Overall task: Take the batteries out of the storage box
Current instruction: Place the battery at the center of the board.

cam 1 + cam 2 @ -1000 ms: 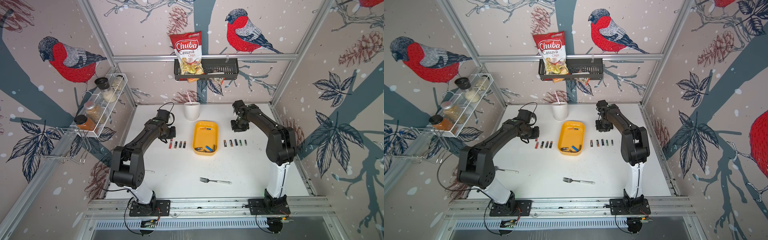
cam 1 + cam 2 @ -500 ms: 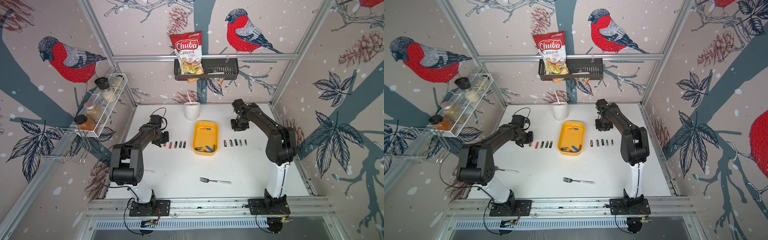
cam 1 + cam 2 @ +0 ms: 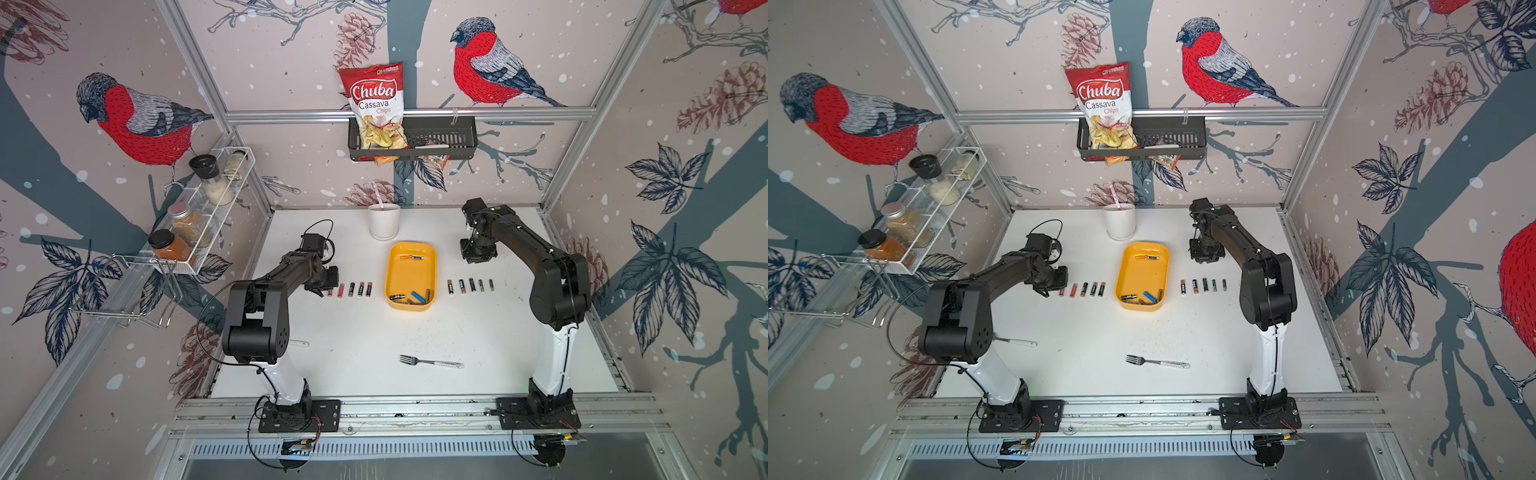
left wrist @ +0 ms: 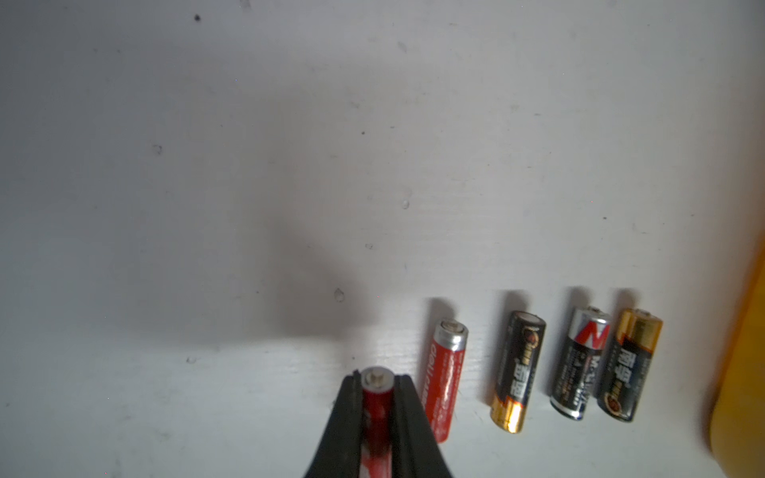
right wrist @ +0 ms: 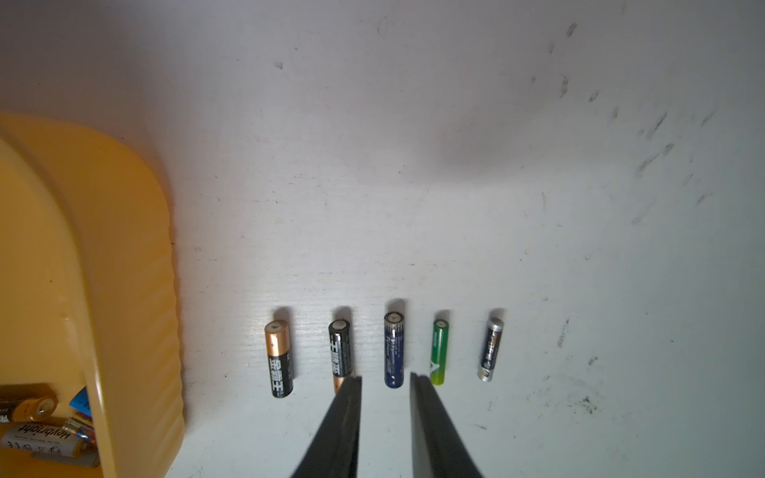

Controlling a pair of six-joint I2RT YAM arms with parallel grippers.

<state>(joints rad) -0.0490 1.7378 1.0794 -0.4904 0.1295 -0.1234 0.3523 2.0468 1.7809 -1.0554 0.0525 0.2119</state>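
The yellow storage box [image 3: 411, 274] [image 3: 1142, 270] stands mid-table with several batteries [image 3: 411, 297] lying in it, also seen in the right wrist view [image 5: 37, 434]. Left of the box, several batteries [image 3: 355, 289] [image 4: 517, 368] lie in a row. My left gripper [image 3: 326, 286] [image 4: 376, 378] sits low at that row's left end, shut on a red battery [image 4: 376, 397]. Right of the box lies another row of batteries [image 3: 469, 286] [image 5: 393, 351]. My right gripper [image 3: 478, 253] [image 5: 385, 377] hangs behind that row, open, with nothing between its fingers.
A white cup [image 3: 384, 222] stands behind the box. A fork [image 3: 432, 362] lies toward the front, and a white utensil handle [image 3: 299, 343] shows under the left arm. A spice rack [image 3: 199, 216] hangs on the left wall and a black basket [image 3: 440, 141] with a chips bag on the back wall.
My left gripper has moved left and down with the red battery, to the left end of the left row. The right arm has not moved.
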